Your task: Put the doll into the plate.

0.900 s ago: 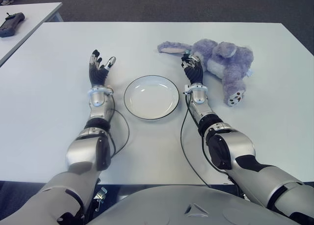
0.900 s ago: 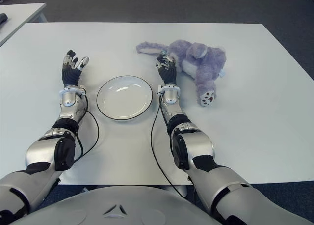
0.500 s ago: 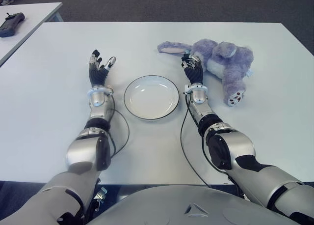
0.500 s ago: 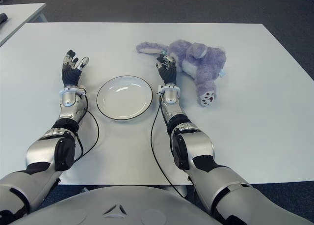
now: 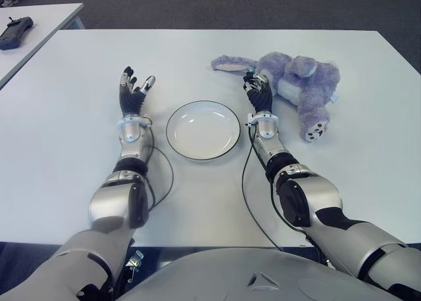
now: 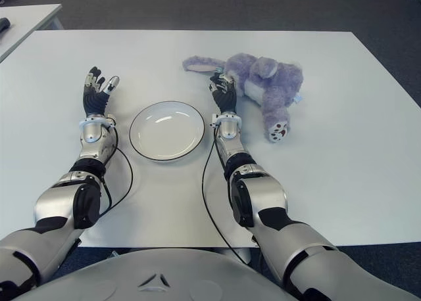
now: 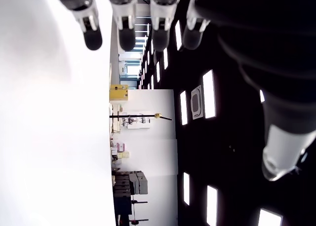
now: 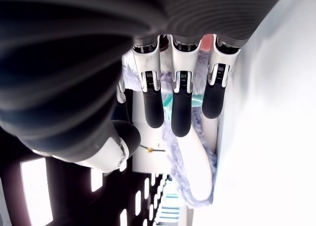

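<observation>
Right now: right hand [image 5: 258, 92] with black fingers partly curled, holding nothing, fingertips [image 8: 180, 120] just short of the fluffy purple plush doll [image 5: 296, 85]; whether any tip brushes the fur cannot be told. Left hand [image 5: 133, 94] spread and likewise unladen, palm turned inward, showing to the left of the plate, well apart from the doll.

Doll lying on its side on the white rectangular table [image 5: 79, 117], to the right of and slightly beyond the plate, long ear [image 5: 230, 64] stretched toward the table's middle, one foot with a pale paw pad [image 5: 314, 131] pointing toward the robot. Not in the plate and not touching it.

Broad bare tabletop on all sides: wide room to the right of the doll up to the right edge, clear stretch beyond it to the far edge, open band between plate and near edge crossed only by the two forearms and their black cables [image 5: 250, 189]. Second white table [image 5: 46, 15] off the far left corner, carrying a dark handheld device [image 5: 14, 31].

Round white shallow plate with a dark rim [image 5: 202, 129] sitting between the two hands, nothing in it.
</observation>
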You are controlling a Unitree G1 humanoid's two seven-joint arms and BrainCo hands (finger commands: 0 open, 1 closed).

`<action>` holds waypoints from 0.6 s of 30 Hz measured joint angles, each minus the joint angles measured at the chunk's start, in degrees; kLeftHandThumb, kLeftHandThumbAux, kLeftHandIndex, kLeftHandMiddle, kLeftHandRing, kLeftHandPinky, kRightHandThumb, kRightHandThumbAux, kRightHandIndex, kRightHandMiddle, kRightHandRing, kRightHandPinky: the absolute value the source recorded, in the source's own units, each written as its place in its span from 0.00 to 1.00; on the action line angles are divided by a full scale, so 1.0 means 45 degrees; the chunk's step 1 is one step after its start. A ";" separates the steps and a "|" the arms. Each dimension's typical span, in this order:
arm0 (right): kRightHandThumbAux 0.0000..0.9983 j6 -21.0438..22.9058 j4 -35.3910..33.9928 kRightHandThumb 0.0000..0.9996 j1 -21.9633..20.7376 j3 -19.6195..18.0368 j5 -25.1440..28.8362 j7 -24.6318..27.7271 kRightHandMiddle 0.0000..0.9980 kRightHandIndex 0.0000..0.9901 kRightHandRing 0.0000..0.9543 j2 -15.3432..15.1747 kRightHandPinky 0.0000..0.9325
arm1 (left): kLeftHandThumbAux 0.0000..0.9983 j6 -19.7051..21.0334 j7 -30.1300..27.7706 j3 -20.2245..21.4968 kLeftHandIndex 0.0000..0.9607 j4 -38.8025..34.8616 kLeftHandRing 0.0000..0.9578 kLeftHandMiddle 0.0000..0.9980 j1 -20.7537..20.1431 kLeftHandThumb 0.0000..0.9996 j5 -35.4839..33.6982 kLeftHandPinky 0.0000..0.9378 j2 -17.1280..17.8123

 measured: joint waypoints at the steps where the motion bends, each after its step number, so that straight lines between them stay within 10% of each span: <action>1: 0.75 0.0000 0.0000 0.67 0.0000 -0.0002 0.0000 0.0001 0.23 0.40 0.26 0.0000 0.27 | 0.62 0.0000 0.0000 0.0000 0.02 0.0000 0.01 0.03 0.0000 0.00 0.0000 0.02 0.0000; 18: 0.75 -0.0140 0.0000 0.67 -0.0111 -0.0059 0.0025 0.0045 0.23 0.40 0.23 0.0103 0.23 | 0.65 0.0004 0.0000 0.0007 0.02 0.0000 0.00 0.02 -0.0001 0.00 -0.0005 0.01 -0.0001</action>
